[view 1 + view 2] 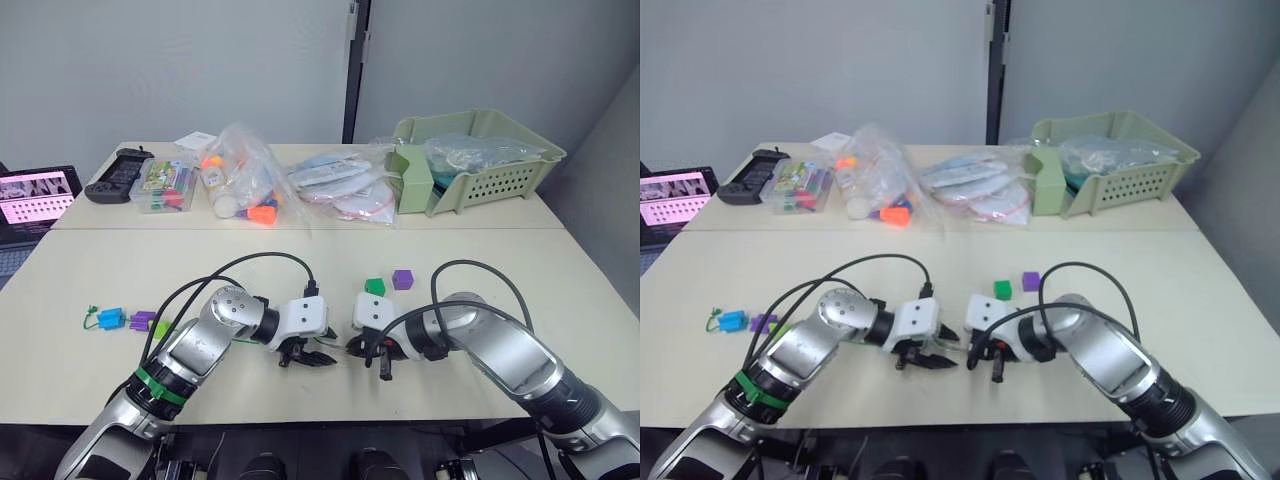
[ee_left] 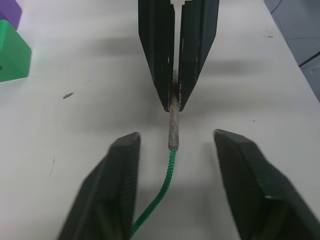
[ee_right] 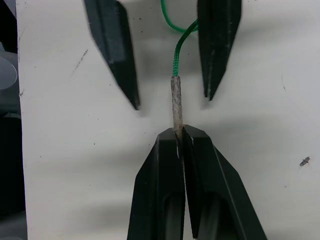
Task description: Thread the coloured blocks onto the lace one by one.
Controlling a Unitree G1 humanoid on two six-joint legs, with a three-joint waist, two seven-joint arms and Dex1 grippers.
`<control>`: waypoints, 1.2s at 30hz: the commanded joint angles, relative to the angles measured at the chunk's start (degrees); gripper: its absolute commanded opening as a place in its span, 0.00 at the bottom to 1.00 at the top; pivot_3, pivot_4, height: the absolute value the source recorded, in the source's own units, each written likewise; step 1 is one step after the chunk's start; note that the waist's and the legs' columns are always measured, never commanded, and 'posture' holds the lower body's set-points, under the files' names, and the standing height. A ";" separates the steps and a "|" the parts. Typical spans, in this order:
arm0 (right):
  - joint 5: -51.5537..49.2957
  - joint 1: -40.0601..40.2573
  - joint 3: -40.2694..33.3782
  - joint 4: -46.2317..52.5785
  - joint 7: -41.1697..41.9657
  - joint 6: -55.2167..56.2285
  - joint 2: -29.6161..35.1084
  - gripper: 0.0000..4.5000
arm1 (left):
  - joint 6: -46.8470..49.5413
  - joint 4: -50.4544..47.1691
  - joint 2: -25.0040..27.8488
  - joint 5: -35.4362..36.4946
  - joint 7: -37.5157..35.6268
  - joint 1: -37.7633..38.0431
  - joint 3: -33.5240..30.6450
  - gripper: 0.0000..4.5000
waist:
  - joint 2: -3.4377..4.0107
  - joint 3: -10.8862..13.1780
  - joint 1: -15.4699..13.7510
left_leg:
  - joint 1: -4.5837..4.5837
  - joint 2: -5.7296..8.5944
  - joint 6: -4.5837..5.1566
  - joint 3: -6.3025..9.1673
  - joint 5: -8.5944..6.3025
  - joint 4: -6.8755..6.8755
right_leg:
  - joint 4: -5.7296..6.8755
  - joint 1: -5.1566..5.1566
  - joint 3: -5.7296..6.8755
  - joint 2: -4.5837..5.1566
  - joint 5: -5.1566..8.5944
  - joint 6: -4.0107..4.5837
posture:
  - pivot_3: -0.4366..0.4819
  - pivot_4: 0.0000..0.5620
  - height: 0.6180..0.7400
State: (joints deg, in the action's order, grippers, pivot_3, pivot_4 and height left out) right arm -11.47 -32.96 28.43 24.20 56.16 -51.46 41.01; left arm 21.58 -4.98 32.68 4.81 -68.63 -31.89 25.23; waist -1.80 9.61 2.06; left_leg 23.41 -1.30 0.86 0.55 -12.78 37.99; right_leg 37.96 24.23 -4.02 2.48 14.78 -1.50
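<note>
The lace (image 2: 165, 185) is a thin green cord with a stiff pale tip (image 3: 176, 102) held up off the table near the front edge. My right gripper (image 3: 178, 131) is shut on that tip. My left gripper (image 2: 177, 136) faces it, open, one finger on each side of the cord just behind the tip, touching nothing. In the eye views the two grippers meet at the table's front middle, left gripper (image 1: 320, 358) and right gripper (image 1: 372, 360). A dark green block (image 1: 374, 287) and a purple block (image 1: 402, 279) sit loose just beyond them. Far left lie a blue block (image 1: 110, 319), a purple block (image 1: 142, 321) and a lime block (image 1: 162, 329) in a row.
Along the back of the table stand a green basket (image 1: 500, 150), clear plastic bags (image 1: 240, 180) with orange-capped items, a clear box (image 1: 165, 185) and a black controller (image 1: 118, 172). A lit screen (image 1: 35, 195) sits at far left. Black cables (image 1: 250, 262) arc over both arms.
</note>
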 commanded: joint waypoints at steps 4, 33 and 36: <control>-0.28 -0.58 -0.72 1.94 -0.11 -0.29 0.30 0.00 | 0.28 0.45 -1.33 -0.46 0.71 -2.29 -0.24 0.01 | 0.00 0.00 -0.06 | 0.01 0.03 0.00 0.03 0.00 0.03 | 0.00 -0.01 0.00 0.02 0.00 0.00 | 0.48 0.27 1.00; -7.88 19.20 -36.10 15.77 -20.93 -13.59 -8.67 0.91 | -2.06 2.66 0.63 2.45 -1.05 -0.10 -4.57 0.00 | 0.00 0.00 -1.26 | 0.07 0.15 0.00 0.22 0.00 0.07 | 0.01 -0.06 0.03 0.10 0.01 -0.03 | 0.48 0.27 1.00; -2.71 25.12 -36.83 15.63 -31.78 -11.00 -15.22 0.91 | -2.47 2.78 1.26 2.50 -1.39 0.20 -4.89 0.00 | -0.01 -0.01 -1.28 | 0.08 0.16 0.00 0.21 0.00 0.07 | 0.02 -0.06 0.02 0.11 0.02 -0.04 | 0.48 0.27 1.00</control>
State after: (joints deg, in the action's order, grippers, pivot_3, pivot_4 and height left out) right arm -16.51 -9.01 -7.31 38.58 30.00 -64.18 28.01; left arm 19.91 -1.36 33.67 6.69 -69.64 -31.42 21.46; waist -1.81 9.60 0.78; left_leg 23.49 -1.14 0.85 0.76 -12.77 38.07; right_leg 37.99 24.18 -4.01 2.58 14.81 -1.56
